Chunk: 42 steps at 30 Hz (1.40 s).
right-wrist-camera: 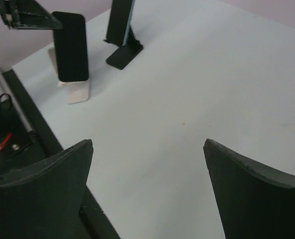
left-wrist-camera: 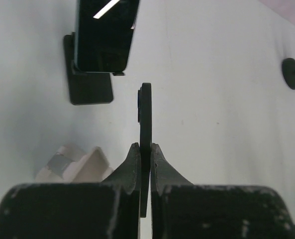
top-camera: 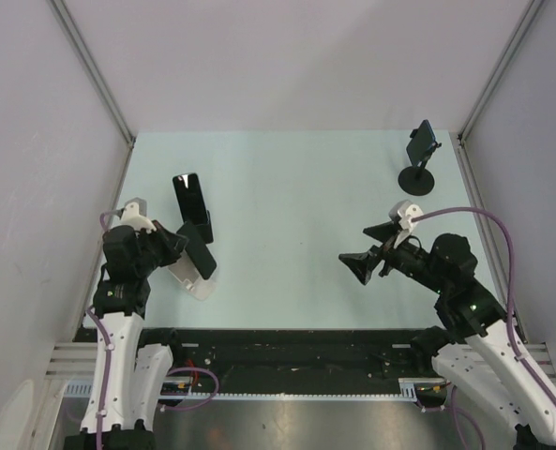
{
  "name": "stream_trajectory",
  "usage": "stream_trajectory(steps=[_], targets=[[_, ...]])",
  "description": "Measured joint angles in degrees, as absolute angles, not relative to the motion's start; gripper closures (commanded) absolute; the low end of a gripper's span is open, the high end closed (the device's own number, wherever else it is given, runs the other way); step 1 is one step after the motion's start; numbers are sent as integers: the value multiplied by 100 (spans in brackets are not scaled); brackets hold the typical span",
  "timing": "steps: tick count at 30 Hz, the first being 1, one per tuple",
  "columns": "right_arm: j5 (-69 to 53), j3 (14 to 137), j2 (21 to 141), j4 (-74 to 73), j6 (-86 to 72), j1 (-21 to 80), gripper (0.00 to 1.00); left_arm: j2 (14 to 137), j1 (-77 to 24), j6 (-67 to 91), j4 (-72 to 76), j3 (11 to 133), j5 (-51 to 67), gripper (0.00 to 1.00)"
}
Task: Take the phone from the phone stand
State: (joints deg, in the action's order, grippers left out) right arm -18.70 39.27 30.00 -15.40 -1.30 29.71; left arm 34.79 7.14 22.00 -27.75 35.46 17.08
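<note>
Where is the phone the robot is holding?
Overhead view, left side: the phone is pinched in the left tool at the white stand, near the black stand.

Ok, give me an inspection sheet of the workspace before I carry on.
Surface: pale table, no marks seen.
Job's things: black phone upright over the white stand; cannot tell whether it has left the stand.
Clutter: second phone on a black stand; third phone on a round-foot stand at the far right corner.
Grippers: left tool shut on the black phone, gripping it edge-on; right tool open, holding nothing.
Cables: purple cable looping along the right arm, off the table.
Surroundings: plain grey walls on three sides.
</note>
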Motion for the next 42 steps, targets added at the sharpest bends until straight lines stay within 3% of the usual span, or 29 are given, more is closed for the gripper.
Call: stream_trajectory(steps=[5, 13, 23, 30, 42], targets=[[-2630, 3935, 3684, -1096, -591, 3118, 0, 3411, 314, 2902, -2705, 3645, 1883, 100], [-3024, 4438, 5312, -714, -1205, 3708, 0, 3607, -1164, 4185, -2038, 3642, 1684, 100], [-1063, 5760, 7164, -1107, -1262, 5426, 0, 4504, -2587, 4858, -1444, 3647, 1100, 100], [-134, 6158, 7944, -1251, -1505, 5592, 0, 4506, -2731, 4963, -1227, 3649, 1009, 100], [82, 6482, 8495, -1087, -1824, 5782, 0, 4486, -2770, 4952, -1116, 3651, 980, 100]])
